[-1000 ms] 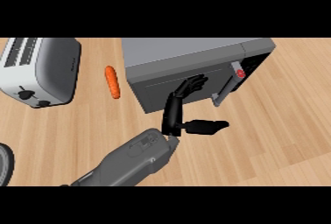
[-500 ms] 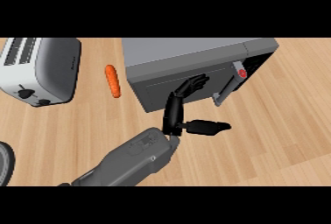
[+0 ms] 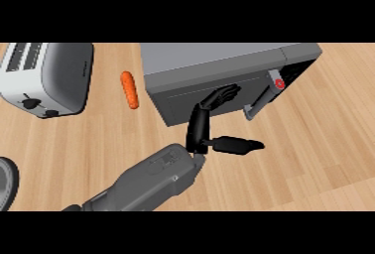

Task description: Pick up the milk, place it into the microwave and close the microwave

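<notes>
Little has shifted over the last second: the robot hand point(image 3: 209, 116) has crept a touch further right along the front of the grey box-shaped microwave point(image 3: 212, 69), and the door has not moved. Only one grey forearm shows, rising from the lower edge at centre-left, so I cannot tell whether it is the left or the right one.

That robot hand is spread wide, its long black fingers point(image 3: 223, 94) straight and laid flat against the grey microwave door point(image 3: 198, 96), with the thumb point(image 3: 238, 145) jutting off to the right over the pale wooden bench point(image 3: 315, 144). It has hold of nothing.

At the microwave's right end is its dark control panel, and the door is closed. On the upper end of the door's grey handle sits a red round mark point(image 3: 278, 83). It lies up and to the right of the fingertips, near them but apart.

On the far left stands a silver two-slot toaster point(image 3: 47, 77), and an orange carrot point(image 3: 130, 90) lies between it and the microwave. A dark round rim point(image 3: 7, 183) pokes in at the near left edge.
</notes>
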